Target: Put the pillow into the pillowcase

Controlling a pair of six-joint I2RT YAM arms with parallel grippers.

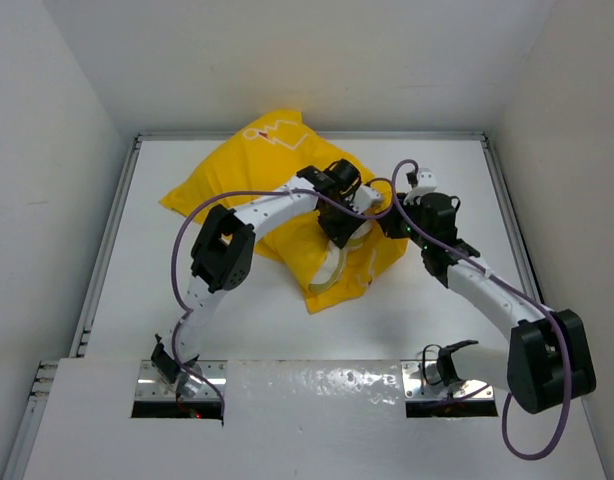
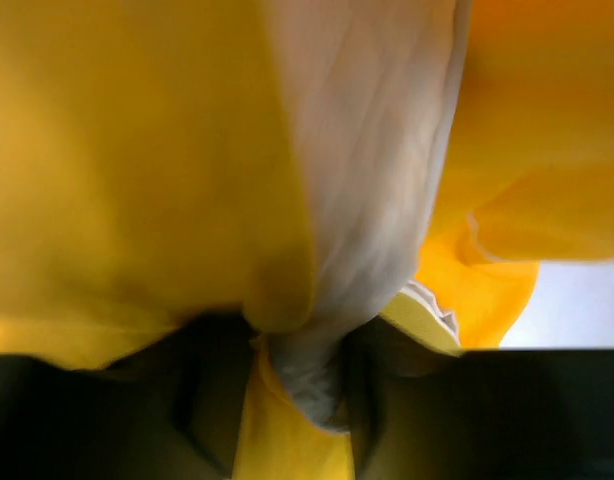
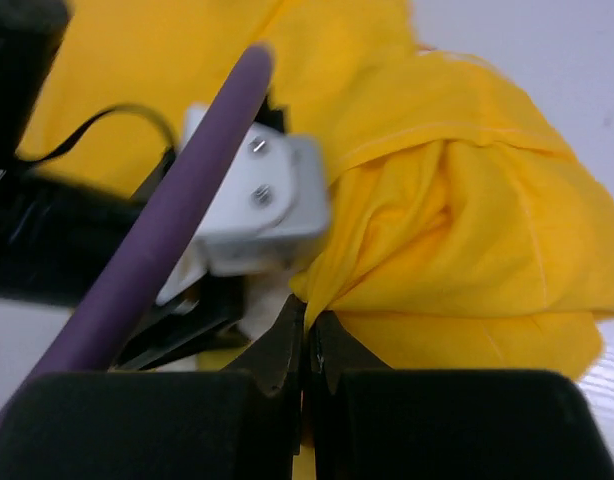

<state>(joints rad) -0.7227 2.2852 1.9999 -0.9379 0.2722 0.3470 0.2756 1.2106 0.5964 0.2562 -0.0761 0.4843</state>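
Observation:
The yellow pillowcase lies bunched at the middle back of the table. A cream edge of the pillow shows at its near opening. My left gripper is down at that opening. In the left wrist view its jaws stand apart, with white pillow cloth and a yellow band lying loosely between them, beside the pillowcase. My right gripper is just to the right. In the right wrist view it is shut on a pinched fold of pillowcase.
The white table is bounded by metal rails and white walls on three sides. Purple cables loop over both arms, and one crosses the right wrist view beside the left gripper's white housing.

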